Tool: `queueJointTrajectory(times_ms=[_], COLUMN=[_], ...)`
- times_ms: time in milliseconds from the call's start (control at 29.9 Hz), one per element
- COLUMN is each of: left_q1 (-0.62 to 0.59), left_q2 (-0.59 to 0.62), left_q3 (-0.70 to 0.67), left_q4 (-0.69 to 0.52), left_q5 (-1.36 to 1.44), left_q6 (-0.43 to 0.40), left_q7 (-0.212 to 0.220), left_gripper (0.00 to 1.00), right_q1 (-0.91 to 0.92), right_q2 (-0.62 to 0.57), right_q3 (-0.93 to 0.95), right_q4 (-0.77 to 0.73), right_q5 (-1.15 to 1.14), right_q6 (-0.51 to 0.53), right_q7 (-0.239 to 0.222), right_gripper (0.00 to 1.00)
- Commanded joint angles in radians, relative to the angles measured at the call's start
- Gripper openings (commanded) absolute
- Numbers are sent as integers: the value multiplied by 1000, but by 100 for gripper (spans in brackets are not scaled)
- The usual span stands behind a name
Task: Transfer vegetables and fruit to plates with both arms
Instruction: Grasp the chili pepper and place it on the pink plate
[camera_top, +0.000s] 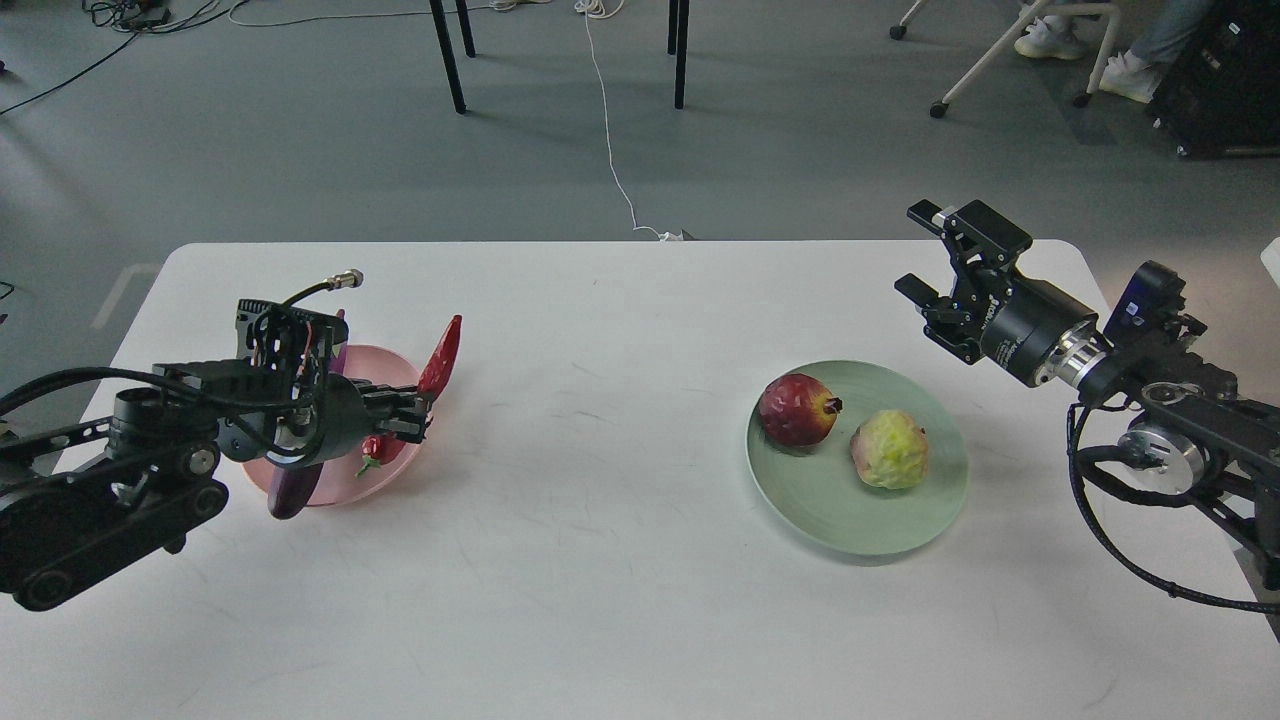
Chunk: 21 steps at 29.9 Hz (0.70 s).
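My left gripper is shut on the red chili pepper and holds it tilted over the right rim of the pale pink plate. The purple eggplant lies on that plate, mostly hidden behind my left wrist. The dark red pomegranate and the bumpy yellow-green fruit sit side by side on the mint-green plate. My right gripper is open and empty, raised above the table's far right, beyond the green plate.
The white table carries both plates. Beyond its far edge are grey floor, black table legs, a white cable and a wheeled chair at the back right.
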Motion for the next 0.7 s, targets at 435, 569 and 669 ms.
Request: queueJointTrajectory(times_ms=[435, 569, 669], left_q1=[22, 66, 110], left_q2=[-24, -54, -86], left_q3=[-240, -273, -276], left_q4=[-22, -22, -22], left_q5=[-509, -900, -1079], left_q6=[72, 210, 279], left_q7=[-153, -291, -397], left_gripper=[99, 99, 99], right_q1=[2, -20, -61], right_q2=[-9, -4, 1], right_q3=[54, 87, 130], right_q4=[0, 11, 40], right_q5=[9, 49, 199], right_q6=[-6, -8, -8], right_q7=[0, 0, 0], right_gripper=[96, 96, 96])
